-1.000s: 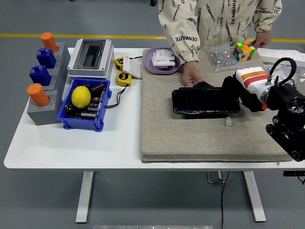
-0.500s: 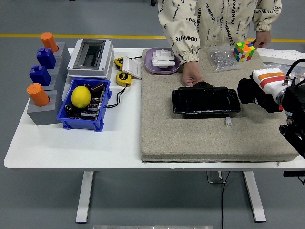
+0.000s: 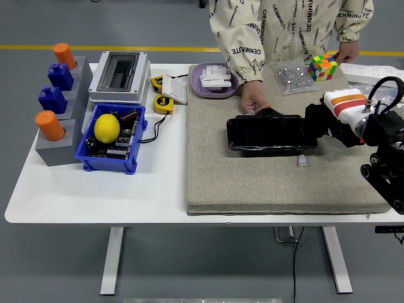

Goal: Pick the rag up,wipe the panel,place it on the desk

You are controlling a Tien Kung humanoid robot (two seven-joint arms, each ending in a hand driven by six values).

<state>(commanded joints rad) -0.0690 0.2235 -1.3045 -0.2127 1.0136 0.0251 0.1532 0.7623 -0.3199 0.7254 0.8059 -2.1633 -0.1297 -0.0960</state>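
A robot's right hand point(image 3: 322, 123), black-fingered with a white and orange band at the wrist, reaches in from the right edge to the right end of a black panel point(image 3: 271, 133) lying flat on a grey felt mat point(image 3: 252, 183) on the white table point(image 3: 101, 189). The hand's fingers are dark against dark; something black sits bunched at them against the panel's end, but whether that is the rag and whether the fingers are clamped on it cannot be told. At the table's far side stands a person in a cream printed jacket point(image 3: 278, 25), one hand point(image 3: 254, 101) pressing on the panel's far left corner, the other hand point(image 3: 347, 52) resting near a coloured puzzle cube point(image 3: 322, 67). Beside the cube lies a clear bag of small metal parts point(image 3: 292, 77), and to its left a purple tray point(image 3: 214, 81) holds white pieces. Off the mat, on the table's left half, stand a blue bin point(image 3: 110, 142) with a yellow lemon point(image 3: 106, 127) in it, a grey box with a clear lid point(image 3: 118, 77), two yellow tape measures point(image 3: 163, 103) and a grey stand of blue and orange blocks point(image 3: 53, 95). The left arm is out of the frame.
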